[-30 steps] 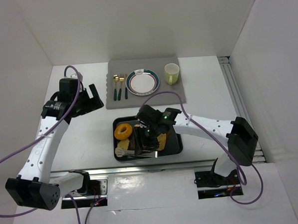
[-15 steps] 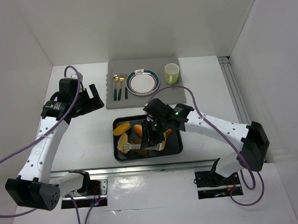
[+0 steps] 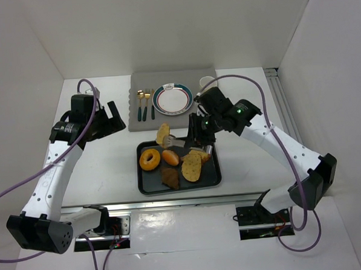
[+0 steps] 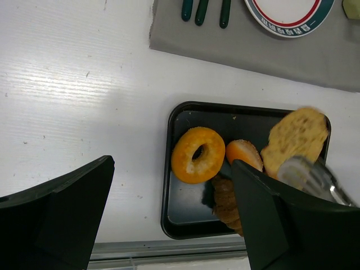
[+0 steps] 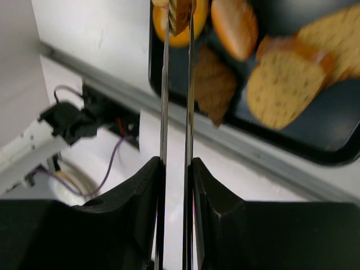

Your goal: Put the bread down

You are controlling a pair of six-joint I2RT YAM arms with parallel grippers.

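Progress: pick-up looks done, placing not yet. Right gripper [image 3: 196,132] is closed tight on the handle end of the metal tongs [image 3: 178,140], and the tong blades pinch the bread slice [image 3: 163,134] near its edge. The slice appears raised over the far-left corner of the black tray [image 3: 142,184], tilted.

Left on the tray: doughnut [image 3: 149,159], roll [image 3: 170,156], more slices, one dark piece.

Plate [image 3: 172,100] on the grey mat [image 3: 228,111], just beyond the slice, carries no bread. Judged to be the target, so carry and release remain.

Left gripper [image 3: 116,117] is wide open, holding nothing, well apart over the bench [image 3: 103,157] at left.
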